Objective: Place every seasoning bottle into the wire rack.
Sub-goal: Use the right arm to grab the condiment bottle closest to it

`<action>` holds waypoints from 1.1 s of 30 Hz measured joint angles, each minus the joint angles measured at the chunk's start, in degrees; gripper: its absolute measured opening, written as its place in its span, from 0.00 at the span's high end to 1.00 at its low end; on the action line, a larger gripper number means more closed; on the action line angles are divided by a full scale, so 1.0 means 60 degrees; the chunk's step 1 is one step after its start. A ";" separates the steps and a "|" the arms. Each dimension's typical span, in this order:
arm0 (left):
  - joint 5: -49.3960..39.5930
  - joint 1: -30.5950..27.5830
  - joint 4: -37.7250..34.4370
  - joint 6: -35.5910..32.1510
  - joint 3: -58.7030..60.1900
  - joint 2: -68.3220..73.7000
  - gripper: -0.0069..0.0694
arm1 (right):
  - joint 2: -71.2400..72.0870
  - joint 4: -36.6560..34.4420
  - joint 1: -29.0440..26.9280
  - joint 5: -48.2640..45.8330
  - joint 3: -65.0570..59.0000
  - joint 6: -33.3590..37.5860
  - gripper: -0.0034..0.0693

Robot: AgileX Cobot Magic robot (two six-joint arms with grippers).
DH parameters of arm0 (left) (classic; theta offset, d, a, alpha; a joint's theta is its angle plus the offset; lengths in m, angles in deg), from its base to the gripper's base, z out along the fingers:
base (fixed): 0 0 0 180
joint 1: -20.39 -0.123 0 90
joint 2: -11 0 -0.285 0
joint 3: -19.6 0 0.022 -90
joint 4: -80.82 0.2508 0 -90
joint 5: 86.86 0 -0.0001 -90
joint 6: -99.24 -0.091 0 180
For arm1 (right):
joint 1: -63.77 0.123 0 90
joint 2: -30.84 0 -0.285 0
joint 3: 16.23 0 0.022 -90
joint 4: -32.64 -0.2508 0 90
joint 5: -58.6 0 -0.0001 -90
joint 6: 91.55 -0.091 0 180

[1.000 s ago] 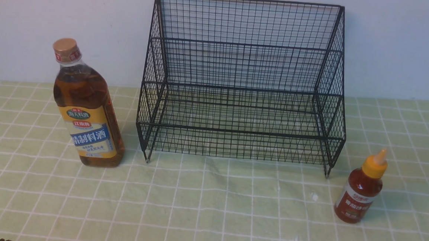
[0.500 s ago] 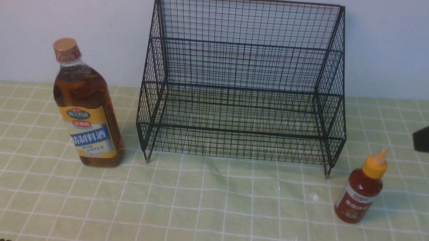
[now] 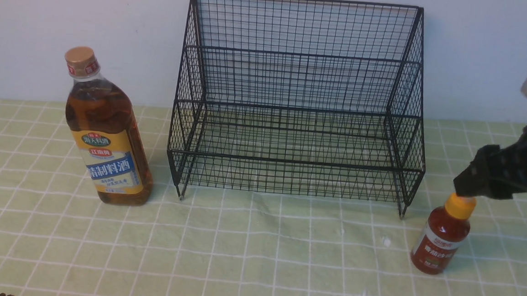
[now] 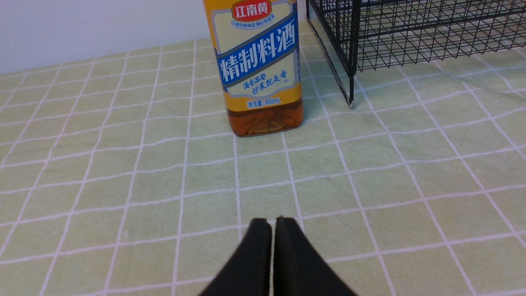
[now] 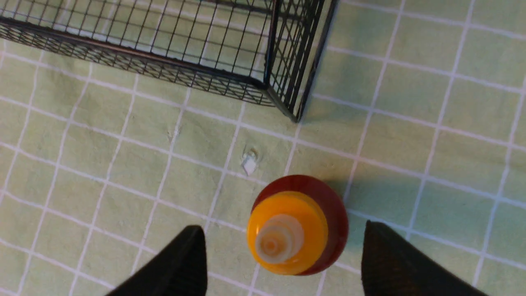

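Observation:
The tall clear bottle of amber liquid (image 3: 106, 134), tan cap and yellow-blue label, stands upright left of the black wire rack (image 3: 298, 104). It also shows in the left wrist view (image 4: 259, 70), ahead of my left gripper (image 4: 272, 224), which is shut and empty low over the cloth. The small red sauce bottle (image 3: 443, 237) with a yellow nozzle cap stands upright right of the rack's front leg. My right gripper (image 3: 464, 188) hovers just above its cap, hiding the nozzle tip. In the right wrist view the gripper (image 5: 283, 228) is open, with the bottle (image 5: 333, 205) between its fingers and not touched.
The rack stands against the pale back wall on a green checked cloth (image 3: 257, 257); both tiers hold nothing. Its front corner leg (image 5: 296, 117) is close beyond the red bottle. A small white scrap (image 5: 249, 164) lies on the cloth between them.
My right arm came in from the right edge and moved left and down until its gripper is over the red bottle's cap. The bottles, rack and left arm have not moved.

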 joint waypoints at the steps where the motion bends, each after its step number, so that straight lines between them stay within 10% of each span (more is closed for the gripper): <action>1: 0.0000 0.0000 0.0000 0.0000 0.0000 0.0000 0.92 | -0.0131 -0.0069 0.0000 -0.0022 0.0000 0.0000 0.32; 19: 0.0000 0.0000 0.0000 0.0000 0.0000 0.0000 0.92 | -0.1154 0.0232 0.0150 0.0357 0.0010 0.0011 0.33; 25: 0.0000 0.0000 0.0000 0.0000 0.0000 0.0000 0.92 | -0.1154 0.0386 0.0501 0.0407 0.0020 0.0011 0.54; 33: 0.0000 0.0000 0.0000 0.0000 0.0000 0.0000 0.92 | -0.0086 0.0497 0.0515 -0.1842 0.1227 0.0011 0.54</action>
